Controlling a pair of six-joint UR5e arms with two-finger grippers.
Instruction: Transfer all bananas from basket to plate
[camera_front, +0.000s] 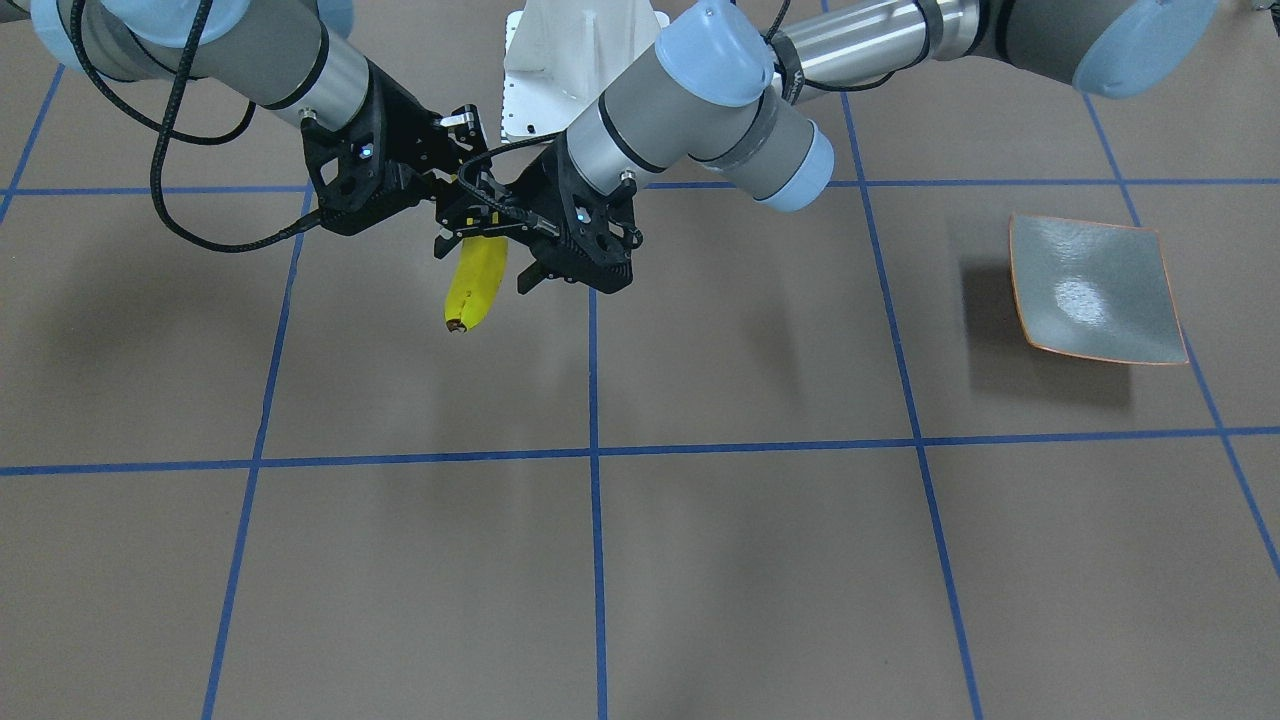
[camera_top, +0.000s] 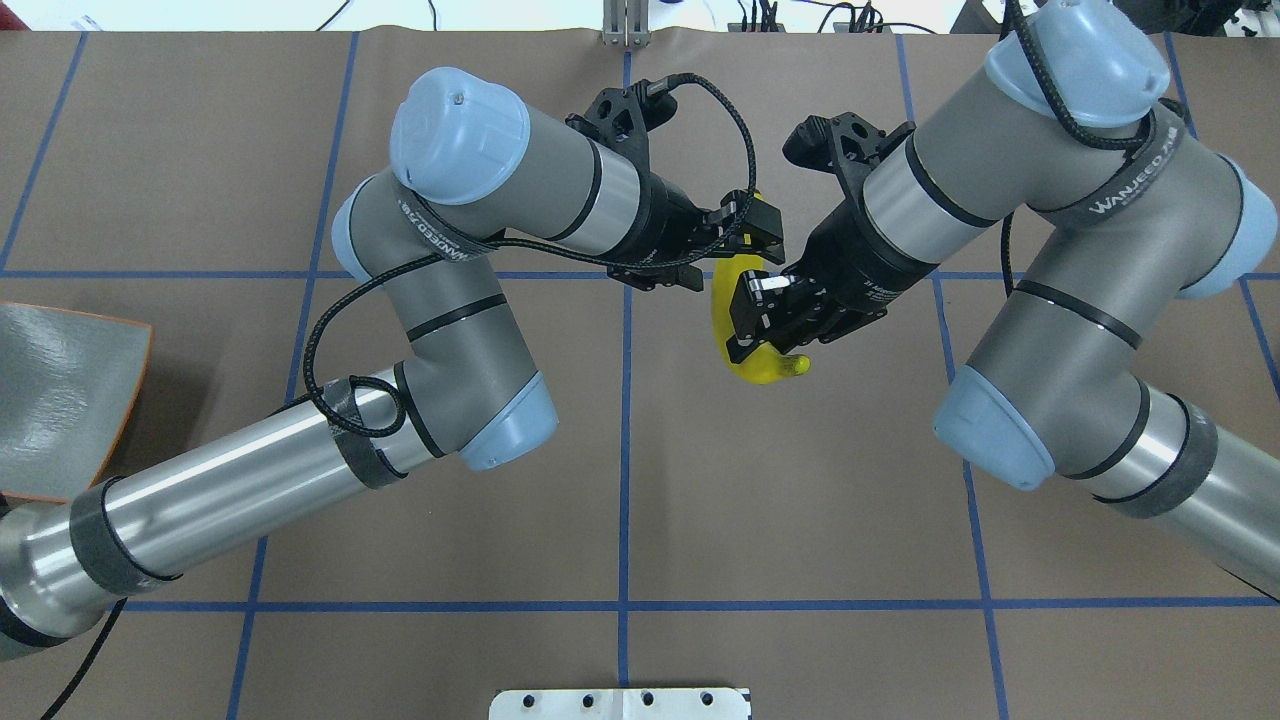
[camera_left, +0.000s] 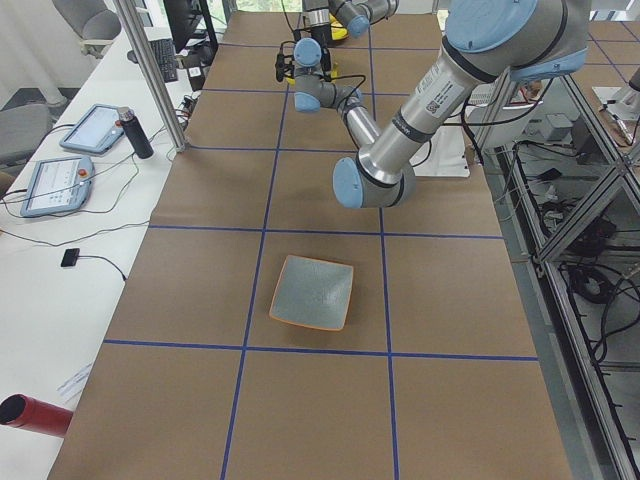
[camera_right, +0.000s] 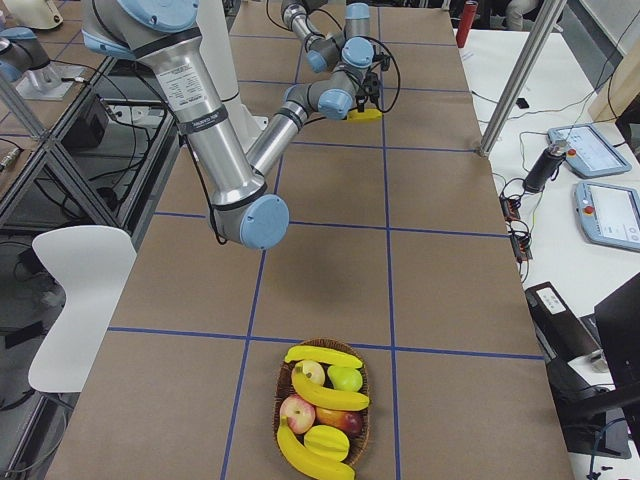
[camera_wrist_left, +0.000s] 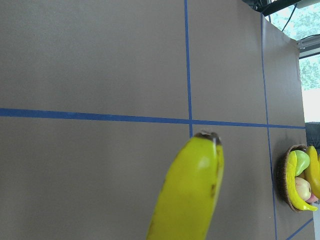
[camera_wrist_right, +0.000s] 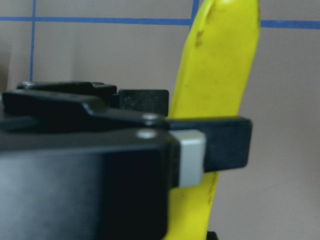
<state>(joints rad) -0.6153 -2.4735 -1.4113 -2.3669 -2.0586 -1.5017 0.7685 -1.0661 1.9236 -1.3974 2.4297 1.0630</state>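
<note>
One yellow banana (camera_front: 476, 285) hangs in the air over the table's middle, dark tip down. My right gripper (camera_top: 752, 318) is shut on it near the stem end. My left gripper (camera_front: 485, 255) has a finger on each side of the same banana (camera_wrist_right: 220, 65), closer to the tip; I cannot tell whether it grips. The basket (camera_right: 277, 415) stands at the robot's right end of the table and holds three more bananas (camera_right: 330, 392). The grey-green plate (camera_front: 1095, 290) with an orange rim lies bare at the left end, far from both grippers.
Apples and a green fruit (camera_right: 345, 378) share the basket with the bananas. The white robot base (camera_front: 570, 60) sits behind the grippers. Both arms' elbows (camera_top: 500, 425) hang to either side of the table's centre. Tablets and a dark bottle (camera_left: 135, 132) lie on a side bench.
</note>
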